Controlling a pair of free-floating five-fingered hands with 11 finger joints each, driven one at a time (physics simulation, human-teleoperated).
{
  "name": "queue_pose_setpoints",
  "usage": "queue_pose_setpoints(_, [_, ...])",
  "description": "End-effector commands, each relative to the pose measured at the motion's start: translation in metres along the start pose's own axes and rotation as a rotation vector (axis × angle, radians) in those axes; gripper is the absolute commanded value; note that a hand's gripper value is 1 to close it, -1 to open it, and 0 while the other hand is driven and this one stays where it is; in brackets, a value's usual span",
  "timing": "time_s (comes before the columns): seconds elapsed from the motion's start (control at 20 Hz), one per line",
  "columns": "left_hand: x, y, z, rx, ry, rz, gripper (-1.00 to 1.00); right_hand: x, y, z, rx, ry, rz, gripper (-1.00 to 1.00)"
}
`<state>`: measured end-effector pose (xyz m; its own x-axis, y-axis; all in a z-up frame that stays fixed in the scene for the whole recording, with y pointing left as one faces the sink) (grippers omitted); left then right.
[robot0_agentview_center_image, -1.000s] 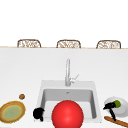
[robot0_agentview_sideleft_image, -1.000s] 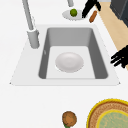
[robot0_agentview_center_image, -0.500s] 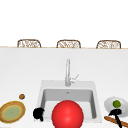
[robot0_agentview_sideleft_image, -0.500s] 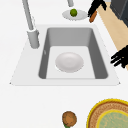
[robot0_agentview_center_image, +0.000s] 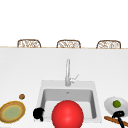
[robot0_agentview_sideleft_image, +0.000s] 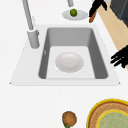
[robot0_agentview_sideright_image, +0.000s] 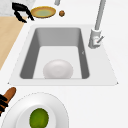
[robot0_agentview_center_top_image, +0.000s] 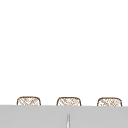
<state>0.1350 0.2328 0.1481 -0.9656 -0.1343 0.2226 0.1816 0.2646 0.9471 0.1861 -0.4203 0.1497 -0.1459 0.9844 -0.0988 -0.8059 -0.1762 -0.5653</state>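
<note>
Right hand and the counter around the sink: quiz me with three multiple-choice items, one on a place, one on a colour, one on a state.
1. Where does the white plate with the green fruit stand?
A. in the sink basin
B. on the counter right of the sink
C. beside the yellow-rimmed plate

2. What colour is the bowl in the basin, seen from the side views?
A. white
B. blue
C. black

3. What state is the right hand in?
A. open, flat on the counter
C. shut on the faucet
B. shut on the brown stick

Answers: 1 B, the front view shows it right of the basin. 2 A, both side views show it pale white. 3 B, the right side view shows black fingers wrapped round the stick.
</note>
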Motion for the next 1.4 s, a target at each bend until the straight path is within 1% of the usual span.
queue_pose_setpoints(0.0, [0.0, 0.0, 0.0, 0.0, 0.0, 0.0, 0.0, -0.008, 0.003, -0.002, 0.011, 0.065, -0.095, -1.0])
queue_pose_setpoints(0.15, [0.0, 0.0, 0.0, 0.0, 0.0, 0.0, 0.0, -0.012, 0.005, -0.005, 0.01, 0.063, -0.102, -1.0])
queue_pose_setpoints(0.2, [0.0, 0.0, 0.0, 0.0, 0.0, 0.0, 0.0, -0.012, 0.007, -0.006, 0.023, 0.058, -0.103, -1.0])
queue_pose_setpoints(0.25, [0.0, 0.0, 0.0, 0.0, 0.0, 0.0, 0.0, -0.012, 0.007, -0.01, 0.024, 0.063, -0.093, -1.0])
queue_pose_setpoints(0.3, [0.0, 0.0, 0.0, 0.0, 0.0, 0.0, 0.0, -0.012, 0.003, -0.017, 0.004, 0.062, -0.087, -1.0])
queue_pose_setpoints(0.4, [0.0, 0.0, 0.0, 0.0, 0.0, 0.0, 0.0, -0.008, 0.01, -0.02, -0.003, 0.087, -0.106, -1.0])
queue_pose_setpoints(0.55, [0.0, 0.0, 0.0, 0.0, 0.0, 0.0, 0.0, -0.008, 0.013, -0.03, -0.025, 0.109, -0.102, -1.0])
queue_pose_setpoints(0.7, [0.0, 0.0, 0.0, 0.0, 0.0, 0.0, 0.0, -0.005, 0.014, -0.035, -0.042, 0.117, -0.123, -1.0])
queue_pose_setpoints(0.75, [0.0, 0.0, 0.0, 0.0, 0.0, 0.0, 0.0, -0.004, 0.013, -0.034, -0.044, 0.115, -0.113, -1.0])
queue_pose_setpoints(0.8, [0.0, 0.0, 0.0, 0.0, 0.0, 0.0, 0.0, -0.006, 0.012, -0.032, -0.025, 0.101, -0.096, -1.0])
queue_pose_setpoints(0.9, [0.0, 0.0, 0.0, 0.0, 0.0, 0.0, 0.0, -0.012, 0.016, -0.028, -0.028, 0.098, -0.088, -1.0])
queue_pose_setpoints(1.0, [0.0, 0.0, 0.0, 0.0, 0.0, 0.0, 0.0, -0.021, 0.018, -0.024, -0.058, 0.07, -0.106, -1.0])
queue_pose_setpoints(1.1, [0.0, 0.0, 0.0, 0.0, 0.0, 0.0, 0.0, -0.018, 0.019, -0.027, -0.059, 0.046, -0.107, -1.0])
queue_pose_setpoints(1.15, [0.0, 0.0, 0.0, 0.0, 0.0, 0.0, 0.0, -0.013, 0.018, -0.028, -0.051, 0.041, -0.1, 1.0])
queue_pose_setpoints(1.2, [0.0, 0.0, 0.0, 0.0, 0.0, 0.0, 0.0, -0.013, 0.018, -0.026, -0.095, 0.037, -0.093, 1.0])
queue_pose_setpoints(1.3, [0.0, 0.0, 0.0, 0.0, 0.0, 0.0, 0.0, -0.017, 0.033, -0.015, -0.204, 0.001, -0.081, 1.0])
queue_pose_setpoints(1.35, [0.0, 0.0, 0.0, 0.0, 0.0, 0.0, 0.0, -0.021, 0.04, -0.009, -0.268, -0.011, -0.092, 1.0])
